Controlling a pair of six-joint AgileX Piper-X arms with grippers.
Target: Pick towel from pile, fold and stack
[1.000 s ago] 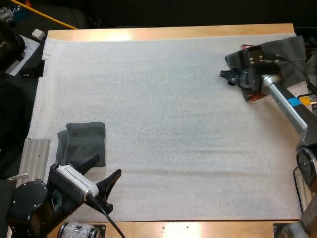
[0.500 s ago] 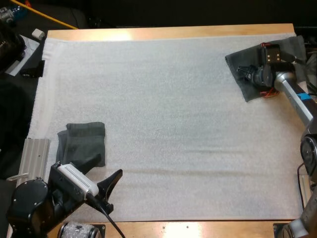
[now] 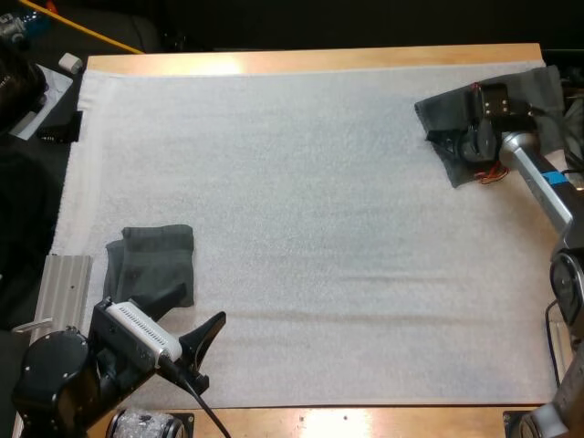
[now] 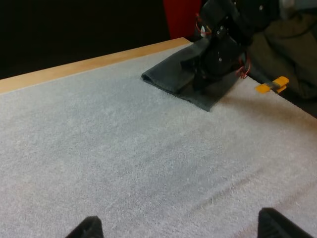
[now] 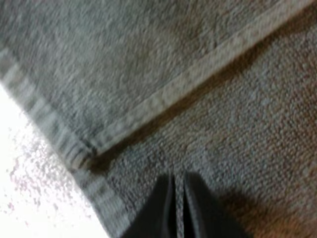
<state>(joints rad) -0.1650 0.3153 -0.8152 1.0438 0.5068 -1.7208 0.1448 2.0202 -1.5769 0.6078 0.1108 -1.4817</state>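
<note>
A dark grey-green towel [image 3: 525, 100] lies spread at the far right corner of the white mat [image 3: 301, 201], its near corner pointing inward. My right gripper [image 3: 447, 137] is down on that corner, shut on the towel's fabric [image 5: 124, 64]; its black fingers [image 5: 166, 198] press together just past a hemmed edge. In the left wrist view the same gripper [image 4: 195, 74] sits on the towel [image 4: 163, 74]. A folded towel [image 3: 151, 265] rests at the near left. My left gripper [image 3: 187, 315] hovers just in front of it, open, its fingertips [image 4: 86, 228] wide apart over bare mat.
A ribbed metal plate [image 3: 64, 283] lies off the mat's near left edge. More dark cloth [image 4: 292, 49] is heaped past the table's right end, beside an orange clip [image 4: 271, 85]. The wooden table edge [image 3: 310, 59] runs along the far side.
My right gripper moved right onto the towel's corner, lowered onto it and shut. The left arm and the folded towel have not moved.
</note>
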